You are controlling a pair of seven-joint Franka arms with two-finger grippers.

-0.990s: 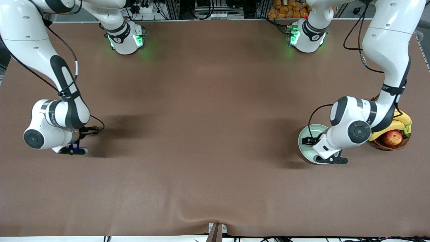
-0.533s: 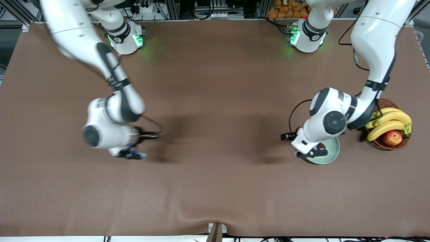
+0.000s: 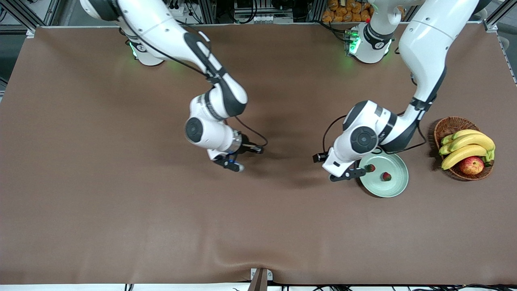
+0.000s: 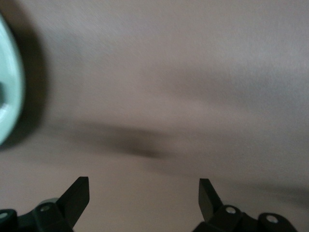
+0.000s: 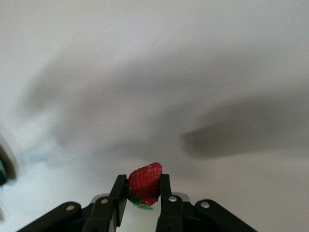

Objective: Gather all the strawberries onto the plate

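The pale green plate [image 3: 395, 165] lies near the left arm's end of the table, and its rim shows in the left wrist view [image 4: 10, 96]. Two strawberries lie on it, one [image 3: 370, 167] near the rim and one [image 3: 386, 176] nearer the middle. My left gripper [image 3: 348, 174] is open and empty [image 4: 143, 193], low over the table just beside the plate's rim. My right gripper [image 3: 232, 163] is over the middle of the table, shut on a third strawberry [image 5: 145, 185] with its green cap down between the fingers.
A brown wicker basket [image 3: 448, 126] with bananas [image 3: 468, 146] and a red-yellow apple [image 3: 471, 165] stands beside the plate, toward the left arm's end of the table. The brown table mat [image 3: 161, 218] is bare elsewhere.
My right arm has swept from its end of the table to the middle, carrying the strawberry. My left arm has moved off the plate toward the middle, uncovering two strawberries on it.
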